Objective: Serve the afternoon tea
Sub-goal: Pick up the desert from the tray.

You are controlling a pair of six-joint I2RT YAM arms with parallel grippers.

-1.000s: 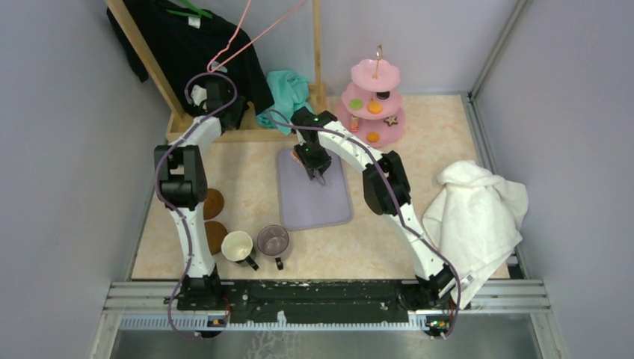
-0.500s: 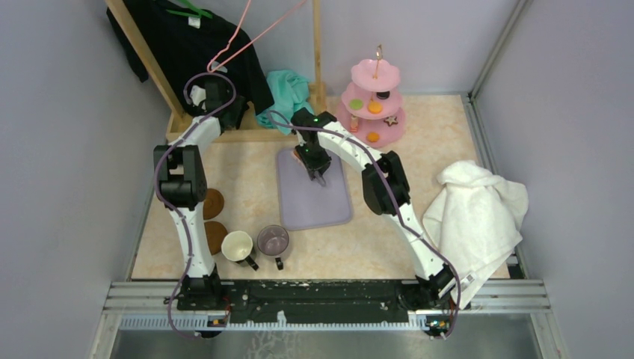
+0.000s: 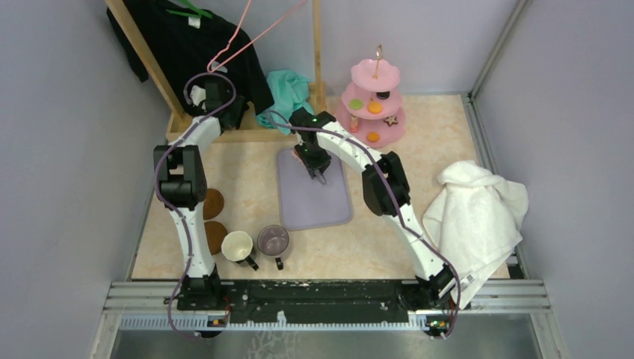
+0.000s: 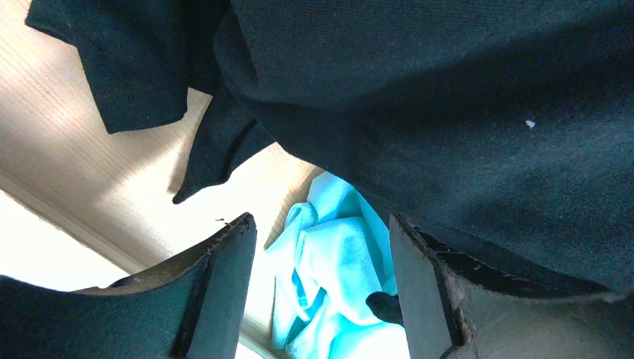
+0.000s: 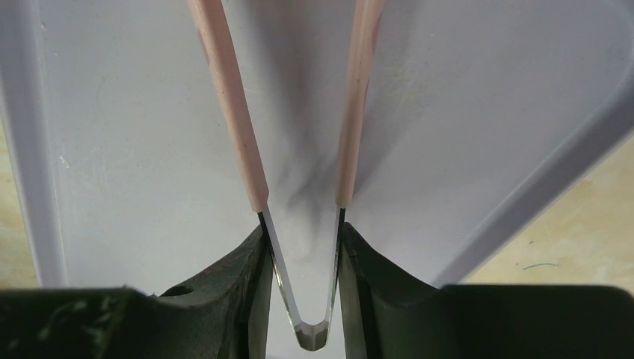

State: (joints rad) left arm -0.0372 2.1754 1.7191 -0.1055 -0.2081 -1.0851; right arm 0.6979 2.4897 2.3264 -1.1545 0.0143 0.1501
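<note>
While over the lilac tray (image 5: 112, 149), right end effector (image 5: 301, 239) tight on pink tongs (image 5: 224, 97), arms lengthwise ahead; left end effector (image 4: 321, 247) wide.

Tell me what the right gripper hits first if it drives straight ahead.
Likely the lavender tray: the right gripper points down at it, and the pink-handled tongs it holds would touch first.

The tongs (image 5: 232, 112) are glossy metal with matt pink sleeves. The tray (image 5: 134, 149) is smooth plastic; the garment (image 4: 448, 97), matt woven cloth.
</note>
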